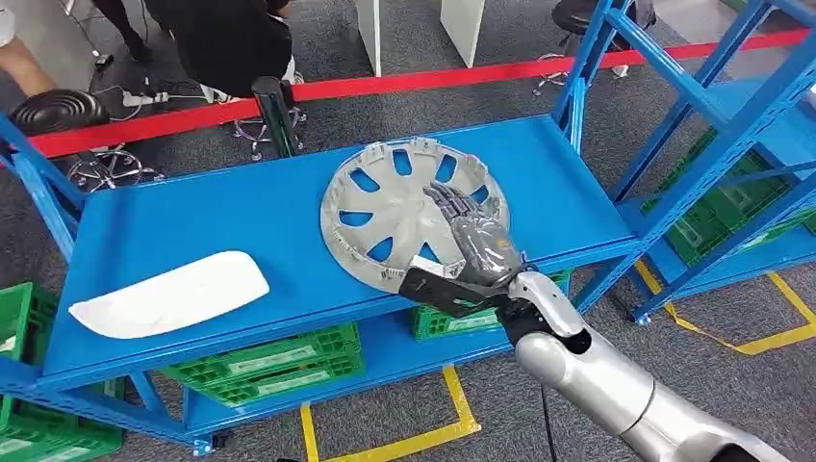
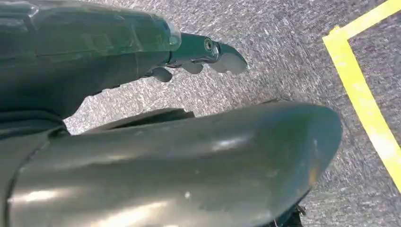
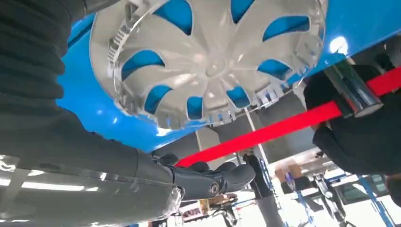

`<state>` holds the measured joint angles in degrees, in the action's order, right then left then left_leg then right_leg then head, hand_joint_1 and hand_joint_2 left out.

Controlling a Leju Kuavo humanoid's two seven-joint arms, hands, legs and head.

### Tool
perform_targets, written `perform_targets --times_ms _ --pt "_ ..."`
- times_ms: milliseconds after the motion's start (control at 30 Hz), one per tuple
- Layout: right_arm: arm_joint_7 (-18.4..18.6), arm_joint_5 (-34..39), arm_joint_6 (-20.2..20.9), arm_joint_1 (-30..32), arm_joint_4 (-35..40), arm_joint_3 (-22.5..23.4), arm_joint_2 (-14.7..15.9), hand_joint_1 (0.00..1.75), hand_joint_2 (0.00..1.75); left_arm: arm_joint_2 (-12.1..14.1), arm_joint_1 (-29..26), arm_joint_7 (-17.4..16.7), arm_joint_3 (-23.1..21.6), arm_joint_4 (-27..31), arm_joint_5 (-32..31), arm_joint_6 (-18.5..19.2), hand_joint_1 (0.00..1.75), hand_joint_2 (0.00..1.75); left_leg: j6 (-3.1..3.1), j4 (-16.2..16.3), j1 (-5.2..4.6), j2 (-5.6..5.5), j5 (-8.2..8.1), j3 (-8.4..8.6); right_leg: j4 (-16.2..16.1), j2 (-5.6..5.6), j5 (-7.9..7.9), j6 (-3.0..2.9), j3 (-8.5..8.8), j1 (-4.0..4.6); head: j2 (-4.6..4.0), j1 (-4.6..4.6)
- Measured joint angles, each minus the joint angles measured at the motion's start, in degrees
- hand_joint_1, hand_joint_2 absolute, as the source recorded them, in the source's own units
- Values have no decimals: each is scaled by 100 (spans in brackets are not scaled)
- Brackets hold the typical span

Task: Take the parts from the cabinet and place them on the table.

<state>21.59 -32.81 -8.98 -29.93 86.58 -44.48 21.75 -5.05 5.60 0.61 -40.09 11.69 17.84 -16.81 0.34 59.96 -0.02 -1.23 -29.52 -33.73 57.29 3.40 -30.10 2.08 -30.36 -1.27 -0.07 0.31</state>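
Note:
A silver hubcap (image 1: 385, 207) with several spoke openings lies flat on the blue table (image 1: 241, 207), toward its right half. My right hand (image 1: 471, 231) hovers over the hubcap's near right rim, fingers stretched out and apart, gripping nothing. In the right wrist view the hubcap (image 3: 208, 61) rests on the blue top, and the dark fingers (image 3: 213, 182) stand apart from it. A white curved part (image 1: 173, 294) lies at the table's near left. My left hand (image 2: 118, 56) hangs over grey floor with its fingers extended and holds nothing.
Green crates (image 1: 265, 366) sit on the lower shelf under the table. A red barrier band (image 1: 385, 85) on a post (image 1: 274, 115) runs behind it, with a person (image 1: 231, 38) beyond. A blue rack (image 1: 712, 125) stands at the right. Yellow tape (image 1: 452, 404) marks the floor.

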Motion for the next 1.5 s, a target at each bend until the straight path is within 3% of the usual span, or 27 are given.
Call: perform_targets --times_ms 167,200,233,333,367,400,433,500,533,567,600,667,733,767,833,867,900,967,1033,1067,1100,1133,1167,1200,1233,1333,1500 --pt "18 39 17 71 24 4 9 0 175 4 4 -28 -4 2 -2 0 0 0 87 -28 -27 7 -10 6 -60 27 -7 96 14 -35 2 -28" --pt "20 41 24 85 31 9 20 0 175 2 8 -39 -4 2 -2 0 0 0 127 -97 28 28 21 55 -36 -2 -37 116 9 -38 2 -28" --pt "22 39 24 87 37 13 33 0 175 2 9 -39 -4 2 -2 0 0 0 139 -129 26 45 19 91 145 -171 -110 123 -63 -16 2 11" --pt "26 41 37 127 28 9 37 0 175 -2 -3 -41 -7 0 -2 0 0 0 181 -128 17 117 -19 126 1428 -286 -628 140 -787 -19 0 57" --pt "26 41 39 158 28 9 39 0 175 -2 -8 -44 -11 0 -2 0 0 0 174 -126 14 134 -39 140 1767 -294 -666 141 -1025 -19 2 59" --pt "26 41 39 182 28 9 39 0 175 -2 -9 -44 -18 0 -2 0 0 0 168 -125 11 144 -63 170 1786 -297 -559 131 -1094 -18 2 61" --pt "26 41 39 195 28 9 42 0 175 -2 -8 -46 -35 0 -2 0 0 0 154 -125 8 158 -103 220 1545 -299 -291 109 -1035 -17 2 63" --pt "26 41 39 193 31 11 48 0 175 -11 -6 -55 -42 0 -7 0 0 0 120 -126 -4 183 -193 365 588 -313 385 33 -670 -9 2 79" --pt "26 41 42 204 28 11 57 0 175 -13 -7 -57 -42 0 -9 0 0 0 95 -143 4 203 -238 386 298 -329 448 -23 -521 21 2 77" --pt "35 41 53 206 22 9 57 0 175 -18 10 -59 -44 0 -9 0 0 0 48 -128 -17 207 -255 397 234 -346 423 -67 -484 63 0 31" --pt "39 41 66 198 26 9 63 0 175 -18 12 -59 -46 2 -9 0 0 0 15 -134 -5 221 -255 370 141 -348 333 -106 -446 75 0 61" --pt "50 41 74 222 28 13 79 0 175 -26 7 -59 -55 0 -7 -2 0 0 -43 -198 10 255 -269 412 129 -315 310 -143 -450 91 0 44" --pt "52 41 79 223 39 15 85 0 175 -26 23 -59 -92 2 -9 -7 0 0 -117 -106 7 172 -367 422 -13 -318 322 -175 -323 32 2 24" --pt "52 41 83 214 44 15 87 0 175 -26 32 -57 -94 2 -9 -7 0 0 -137 196 17 119 -507 255 -27 -326 303 -204 -290 22 2 -30" --pt "52 41 85 230 44 9 90 0 175 -22 27 -59 -98 2 -9 -7 0 0 -183 1122 48 102 -838 -315 -26 -327 255 -237 -257 25 2 -81" --pt "52 41 90 250 44 4 87 0 175 -18 13 -59 -101 0 -7 -9 0 0 -204 1487 58 103 -889 -585 -25 -322 227 -235 -235 23 2 -83" --pt "52 42 92 272 42 4 87 0 175 -15 5 -59 -105 0 -7 -9 0 0 -218 1591 63 107 -799 -732 -22 -313 199 -225 -199 18 2 -92" --pt "52 44 92 293 39 4 90 0 175 -13 2 -59 -127 0 -9 -9 0 0 -239 1098 95 118 -244 -660 -13 -297 111 -182 -81 1 2 -107" --pt "52 41 96 287 39 4 90 0 175 -9 -2 -79 -140 0 -20 -9 0 0 -269 187 127 124 359 -346 29 -286 -13 -106 5 -15 2 -116" --pt "61 41 98 278 33 7 92 0 175 -20 -4 -98 -142 0 -22 -4 0 0 -263 185 97 115 263 -301 71 -266 -51 -57 1 20 0 -175" --pt "72 41 114 286 28 9 96 0 175 -13 11 -111 -142 0 -20 -7 0 0 -181 54 106 123 167 -260 93 -256 -58 -29 -39 20 0 -181" --pt "83 41 127 294 28 9 96 0 175 -15 8 -135 -142 0 -18 -20 0 0 -145 84 96 114 173 -288 70 -255 -41 -4 -39 12 0 -121" --pt "85 44 137 299 28 9 98 0 175 -20 -9 -155 -146 -2 -15 -22 0 0 -135 73 110 114 174 -286 79 -254 -84 -42 -34 15 2 -111" --pt "98 50 146 301 17 9 107 0 175 -20 -14 -162 -161 -2 -15 -22 0 0 -123 72 110 106 166 -283 78 -255 -36 -134 -35 23 2 -94" --pt "112 52 164 298 9 11 118 0 175 -28 -12 -181 -182 -2 -20 -22 0 0 -122 69 117 104 166 -283 82 -254 -31 -157 -35 25 2 -65" --pt "142 59 277 271 -33 2 105 0 175 -44 22 -245 -282 0 -94 -22 0 0 -90 69 105 102 145 -282 65 -257 -18 -174 -16 19 2 50" --pt "94 109 715 155 -473 -149 -149 0 175 -85 99 -380 -391 2 -262 -20 0 0 -36 69 76 148 121 -281 -17 -270 -24 -205 9 19 2 87"
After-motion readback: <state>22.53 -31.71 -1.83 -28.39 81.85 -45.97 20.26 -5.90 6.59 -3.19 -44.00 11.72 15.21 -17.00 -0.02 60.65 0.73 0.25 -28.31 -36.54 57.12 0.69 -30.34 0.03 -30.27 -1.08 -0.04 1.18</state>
